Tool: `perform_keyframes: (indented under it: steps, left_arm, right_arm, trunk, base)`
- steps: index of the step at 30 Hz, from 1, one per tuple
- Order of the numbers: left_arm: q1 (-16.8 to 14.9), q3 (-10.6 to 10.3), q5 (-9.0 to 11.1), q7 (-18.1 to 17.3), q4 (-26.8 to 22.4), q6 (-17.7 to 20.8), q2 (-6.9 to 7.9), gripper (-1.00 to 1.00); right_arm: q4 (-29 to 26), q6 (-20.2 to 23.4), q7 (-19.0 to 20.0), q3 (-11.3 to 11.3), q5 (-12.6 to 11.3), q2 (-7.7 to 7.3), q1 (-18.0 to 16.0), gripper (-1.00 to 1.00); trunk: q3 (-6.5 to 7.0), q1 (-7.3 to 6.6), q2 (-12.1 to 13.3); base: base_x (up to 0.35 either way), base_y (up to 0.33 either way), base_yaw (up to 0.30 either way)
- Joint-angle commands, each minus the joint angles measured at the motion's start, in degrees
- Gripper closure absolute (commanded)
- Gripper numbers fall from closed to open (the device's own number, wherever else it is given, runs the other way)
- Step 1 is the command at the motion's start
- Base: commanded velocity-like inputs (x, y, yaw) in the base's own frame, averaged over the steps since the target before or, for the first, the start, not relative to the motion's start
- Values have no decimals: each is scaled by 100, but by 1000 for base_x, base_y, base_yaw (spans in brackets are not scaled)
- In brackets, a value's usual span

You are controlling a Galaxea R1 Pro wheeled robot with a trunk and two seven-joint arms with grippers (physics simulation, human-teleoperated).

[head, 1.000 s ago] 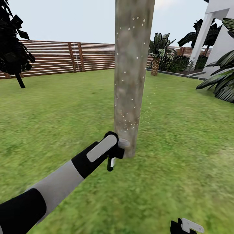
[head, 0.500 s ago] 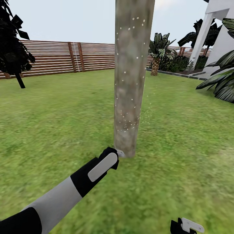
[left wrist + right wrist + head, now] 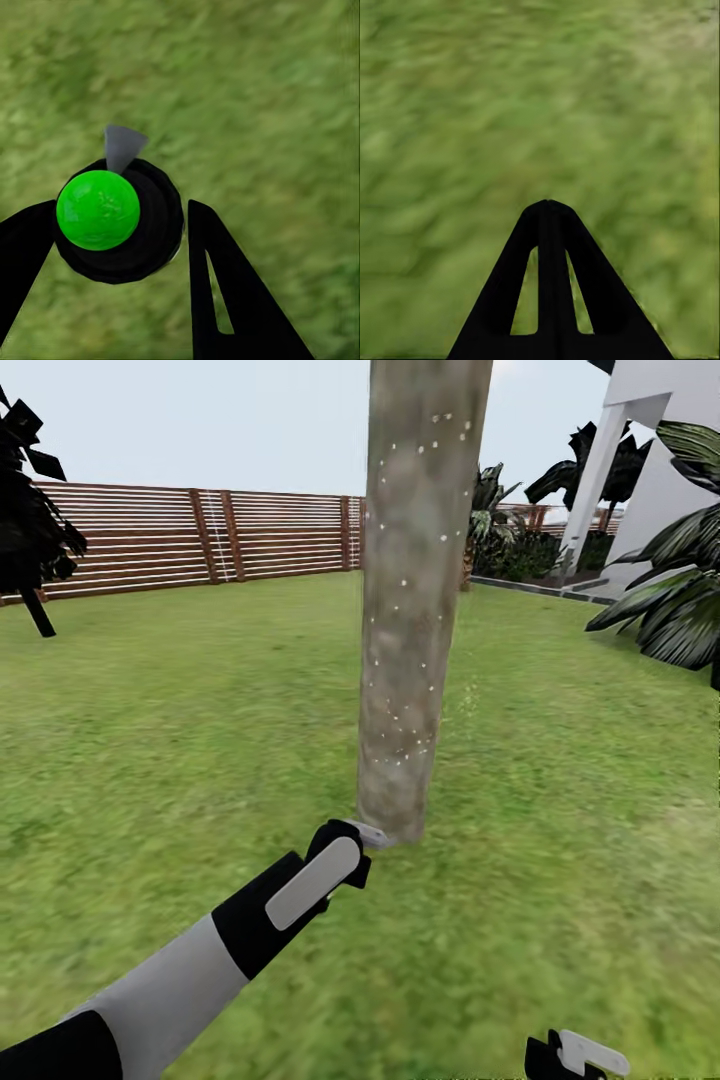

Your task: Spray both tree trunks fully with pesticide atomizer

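Note:
A thick mottled grey-brown tree trunk (image 3: 415,610) rises right in front of me, its crown out of view. Tiny white pesticide specks (image 3: 400,730) dot it, densest low down. My left gripper (image 3: 350,842) sits at the trunk's base, just above the grass. In the left wrist view this gripper (image 3: 120,217) is shut on the pesticide atomizer (image 3: 154,240), a round black body with a green disc and a small grey tip, seen against the lawn. My right gripper (image 3: 575,1055) hangs low at the right, its fingers (image 3: 547,247) shut together with nothing between them.
Green lawn (image 3: 150,710) spreads on all sides. A brown slatted fence (image 3: 150,540) runs along the back. A thin black-leaved tree (image 3: 30,530) stands far left. At the right are the white house (image 3: 660,450) and a palm-like plant (image 3: 670,600).
My left gripper has dropped from beside the lower trunk down to its base, and the atomizer no longer hangs in sight below it. The head camera has turned slightly.

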Motion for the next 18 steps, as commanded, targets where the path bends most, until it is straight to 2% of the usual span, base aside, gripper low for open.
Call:
perform_keyframes:
  steps: [1, 6, 14, 18]
  left_arm:
    - [-1, -5, 46, 34, -18, 29, 5, 100]
    - [12, -4, 46, -182, -53, 29, 11, 100]
    - [18, -4, 47, -231, -57, 29, 11, 100]
    - [22, -10, 53, -240, -57, 29, 11, 100]
  right_arm:
    - [-3, -7, -11, -19, 55, 6, -3, 100]
    - [-9, -10, -11, -16, 55, 6, -3, 100]
    - [-29, -13, -7, 1, 55, 6, -3, 100]
    - [-26, -10, -7, 10, 55, 8, -3, 100]
  trunk:
    - [-5, -1, -2]
    - [-5, -1, -2]
    - [-5, -1, -2]
    - [-5, -1, -2]
  base:
    - [0, 332, -161]
    - [0, 333, -220]
    - [31, 334, -241]
    - [89, 334, -88]
